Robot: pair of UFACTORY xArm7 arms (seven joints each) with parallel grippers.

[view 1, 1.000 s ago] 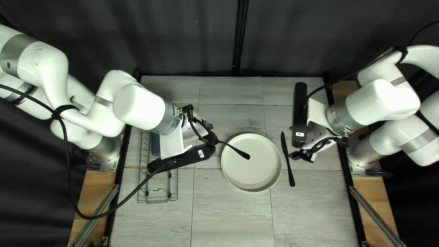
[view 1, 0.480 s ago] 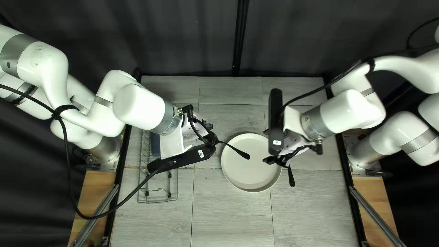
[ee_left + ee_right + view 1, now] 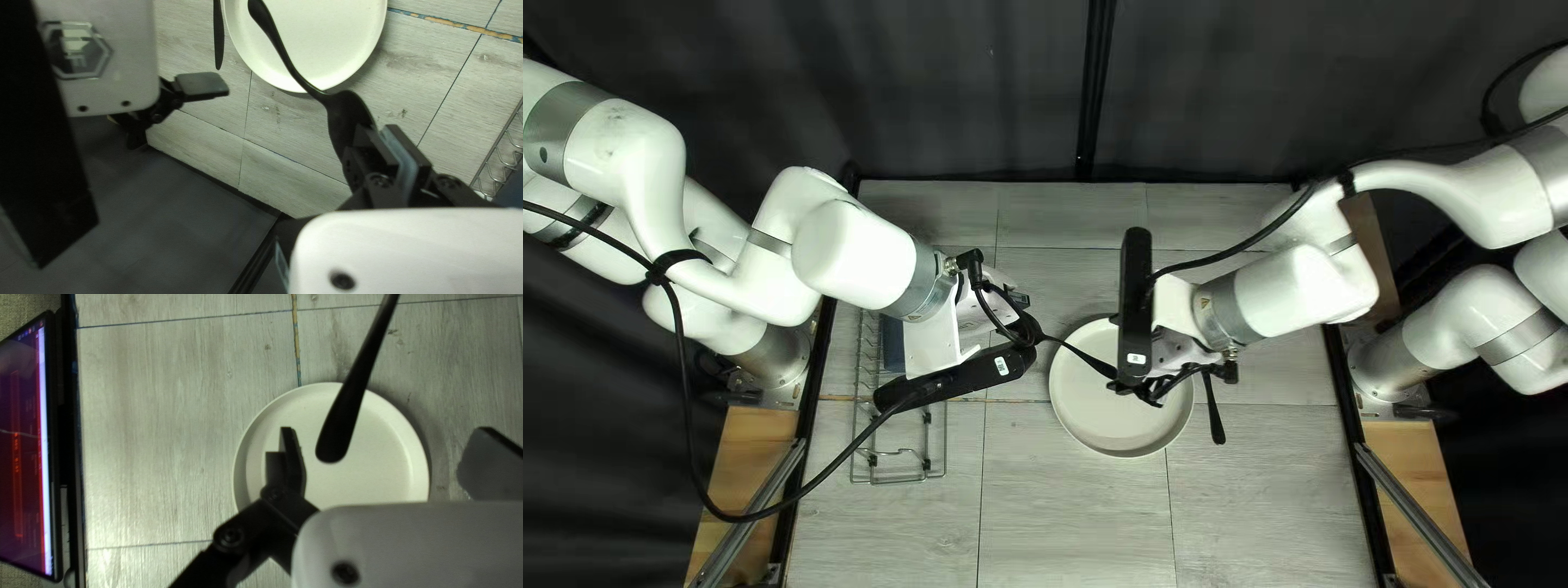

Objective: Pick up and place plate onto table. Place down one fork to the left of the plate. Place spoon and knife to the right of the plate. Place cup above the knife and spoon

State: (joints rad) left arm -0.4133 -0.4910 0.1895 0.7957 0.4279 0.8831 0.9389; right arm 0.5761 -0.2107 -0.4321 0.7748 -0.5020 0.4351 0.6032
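Left hand [image 3: 1035, 332]: fingers pressed together on the broad head of a black utensil [image 3: 346, 114], most likely the spoon, as its head is partly masked by my finger; the handle extends out over the plate [image 3: 1122, 430], its free end directed toward 4 o'clock in the top left view. Right hand [image 3: 1117, 353]: fingers spread wide above the plate; the handle's free end lies between them, with a gap to either finger. The plate lies flat on the surface [image 3: 1067, 512]; the left hand is at its 10 o'clock. The knife [image 3: 1216, 419] lies on the surface at the plate's 3 o'clock, just beside the rim and apart from it; the right hand covers its upper portion in the top left view. A wire rack [image 3: 872, 460] stands at the plate's 9 o'clock, well apart from it, partly beneath my left arm.
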